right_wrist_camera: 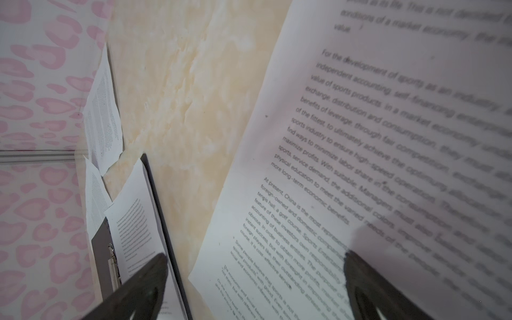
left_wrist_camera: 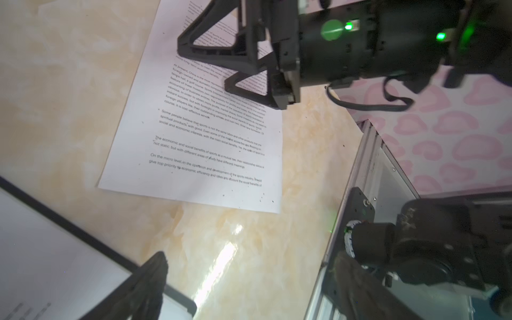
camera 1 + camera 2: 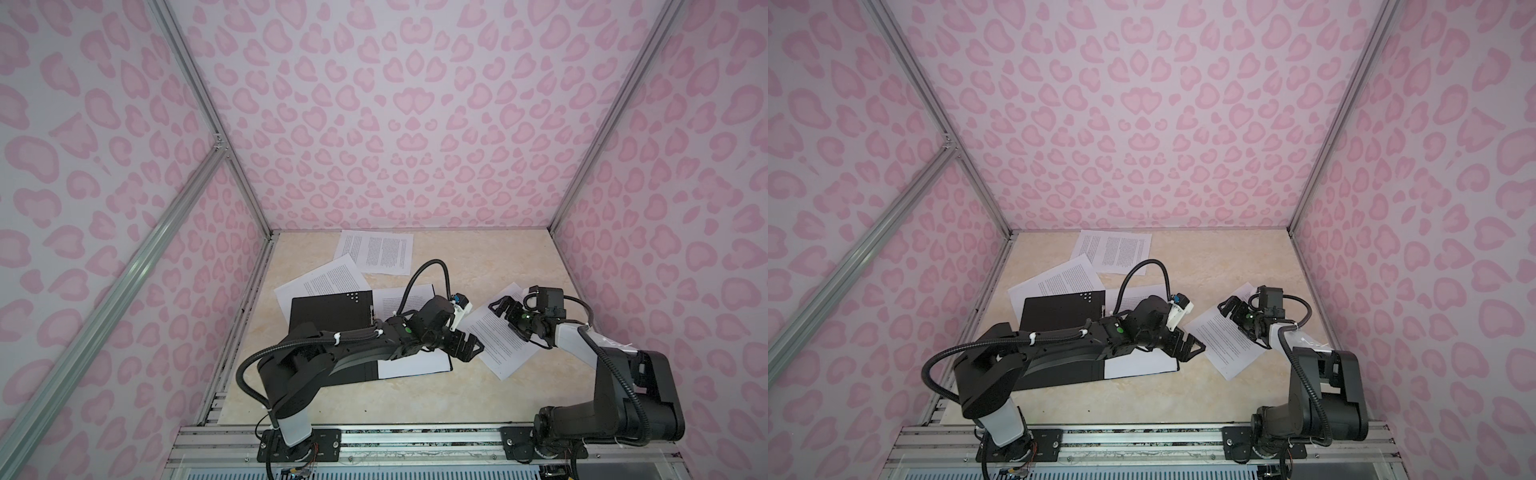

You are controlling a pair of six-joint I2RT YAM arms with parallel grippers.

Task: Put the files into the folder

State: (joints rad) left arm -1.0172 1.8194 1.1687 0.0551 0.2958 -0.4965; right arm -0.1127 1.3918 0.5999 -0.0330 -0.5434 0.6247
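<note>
The folder (image 3: 328,311) (image 3: 1059,309) lies open at the left, black inside, with a white sheet (image 3: 415,361) on its right half. A printed sheet (image 3: 498,336) (image 3: 1225,345) (image 2: 207,144) (image 1: 360,138) lies flat on the table to its right. Two more files (image 3: 374,251) (image 3: 324,278) lie behind the folder. My left gripper (image 3: 469,347) (image 3: 1187,347) (image 2: 252,277) hovers open and empty between the folder's edge (image 2: 69,230) and that sheet. My right gripper (image 3: 505,309) (image 3: 1233,309) (image 1: 255,266) stands open over the sheet's far part, holding nothing.
Pink-patterned walls (image 3: 665,249) close in the beige marble table (image 3: 415,399) on three sides. An aluminium rail (image 3: 374,440) with both arm bases runs along the front edge. The folder's metal spine clip (image 1: 112,260) shows in the right wrist view.
</note>
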